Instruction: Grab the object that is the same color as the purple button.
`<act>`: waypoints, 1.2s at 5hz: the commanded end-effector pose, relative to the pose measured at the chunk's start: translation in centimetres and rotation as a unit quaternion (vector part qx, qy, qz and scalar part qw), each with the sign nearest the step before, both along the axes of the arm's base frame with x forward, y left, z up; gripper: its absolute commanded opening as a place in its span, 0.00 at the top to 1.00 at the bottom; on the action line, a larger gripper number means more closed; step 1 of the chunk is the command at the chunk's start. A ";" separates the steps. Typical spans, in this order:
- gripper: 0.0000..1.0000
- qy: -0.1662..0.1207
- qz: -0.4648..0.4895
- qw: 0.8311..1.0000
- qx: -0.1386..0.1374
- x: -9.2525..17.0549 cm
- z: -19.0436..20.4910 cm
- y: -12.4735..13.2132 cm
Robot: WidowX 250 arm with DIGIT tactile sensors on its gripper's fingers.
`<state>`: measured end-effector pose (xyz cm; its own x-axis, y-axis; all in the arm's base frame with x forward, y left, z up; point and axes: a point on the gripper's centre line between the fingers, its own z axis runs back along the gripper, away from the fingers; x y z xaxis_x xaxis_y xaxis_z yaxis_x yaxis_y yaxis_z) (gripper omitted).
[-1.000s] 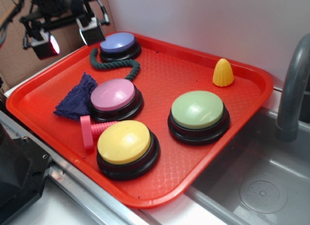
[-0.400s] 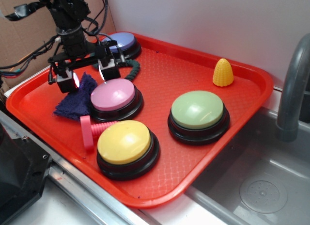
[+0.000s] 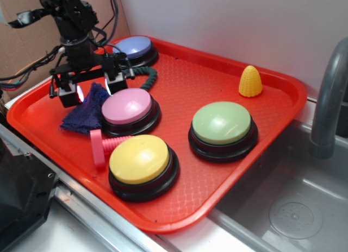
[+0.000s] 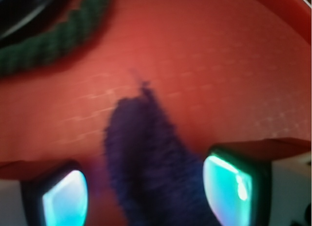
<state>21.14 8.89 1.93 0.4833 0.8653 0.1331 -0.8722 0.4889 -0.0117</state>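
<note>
Step in hand: approach and line-up over the small dark purple-blue fuzzy cloth rag [image 3: 85,112], judged from the gripper [image 3: 91,88] hanging just above its upper end.
Claw: spread wide, holding nothing; in the wrist view the cloth runs up between the two fingers [image 4: 234,184].
Target place: the rag lies bunched up on the red plastic tray [image 3: 217,73], touching the left side of the pink-topped round dome button [image 3: 128,107].
Colour match: the lavender-topped round dome button with a black base [image 3: 134,47] sits behind the pink button, at the tray's far edge.
Next move: likely a short drop, then a pinch on the cloth's raised upper part.
In the way: the pink button's rim, just beside the right finger; the dark green twisted rope [image 3: 142,74] behind it.
Nearby: pink plastic bolt [image 3: 101,145] in front of the pink button, touching the yellow-topped button [image 3: 141,159].
Well apart: green-topped button [image 3: 222,123]; yellow toy corn [image 3: 250,81].
</note>
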 end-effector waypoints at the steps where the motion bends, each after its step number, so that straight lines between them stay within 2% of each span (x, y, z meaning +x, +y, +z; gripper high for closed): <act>1: 1.00 -0.015 -0.009 1.000 -0.006 -0.9 -0.3 1.1; 4: 1.00 -0.018 -0.016 1.000 -0.007 -1.4 -0.5 0.5; 5: 1.00 -0.024 -0.016 0.999 -0.017 -1.5 0.1 0.2; 6: 1.00 -0.008 -0.010 1.000 -0.017 -1.0 0.7 0.5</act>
<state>19.67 8.41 1.80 0.5120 0.8562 0.0688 -0.8579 0.5138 -0.0095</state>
